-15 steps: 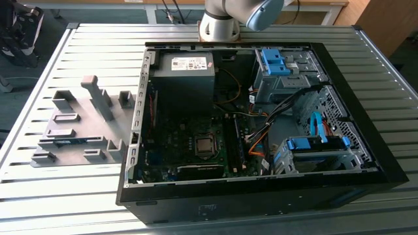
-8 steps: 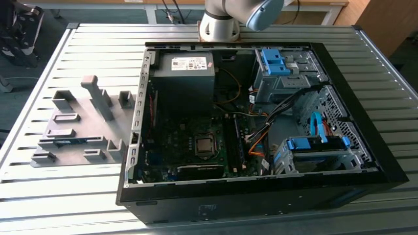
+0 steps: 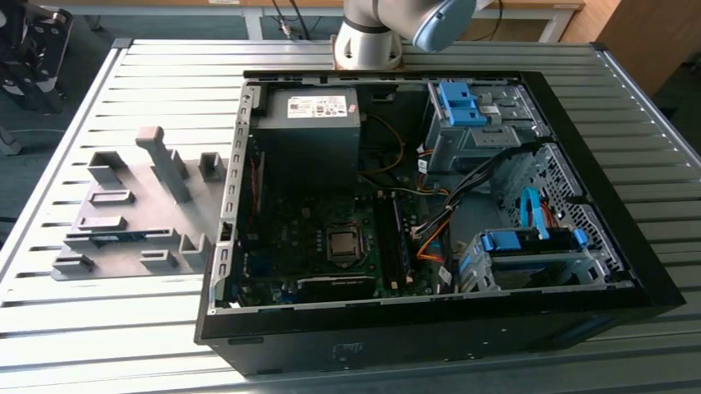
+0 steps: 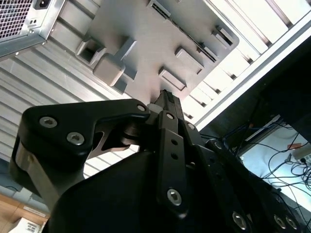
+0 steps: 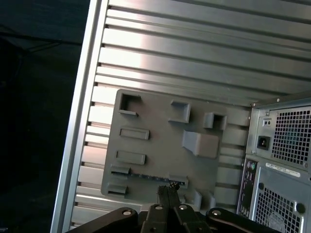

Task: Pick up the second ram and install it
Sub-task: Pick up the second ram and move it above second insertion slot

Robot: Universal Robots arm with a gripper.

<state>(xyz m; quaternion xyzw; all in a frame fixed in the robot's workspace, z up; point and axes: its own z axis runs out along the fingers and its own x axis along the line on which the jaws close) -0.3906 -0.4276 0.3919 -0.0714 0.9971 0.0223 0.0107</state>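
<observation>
The second ram (image 3: 115, 236) is a thin blue-teal stick lying on edge in a holder near the front of the grey fixture plate (image 3: 143, 176), at the exterior view's left. In the first wrist view it is a dark strip (image 5: 154, 177) on the plate (image 5: 160, 145), just ahead of my gripper (image 5: 167, 188). The gripper hangs well above the plate, and its fingers are pressed together with nothing between them. In the second wrist view the closed fingertips (image 4: 165, 97) point toward the plate (image 4: 146, 39).
An open computer case (image 3: 438, 320) lies on the slatted metal table (image 3: 164, 74), right of the fixture plate. Its memory slots (image 3: 390, 238) sit beside the processor socket (image 3: 343, 244). The power supply (image 3: 307, 131), cables and blue drive cages (image 3: 531, 242) crowd the case. The arm's base (image 3: 367, 37) stands behind it.
</observation>
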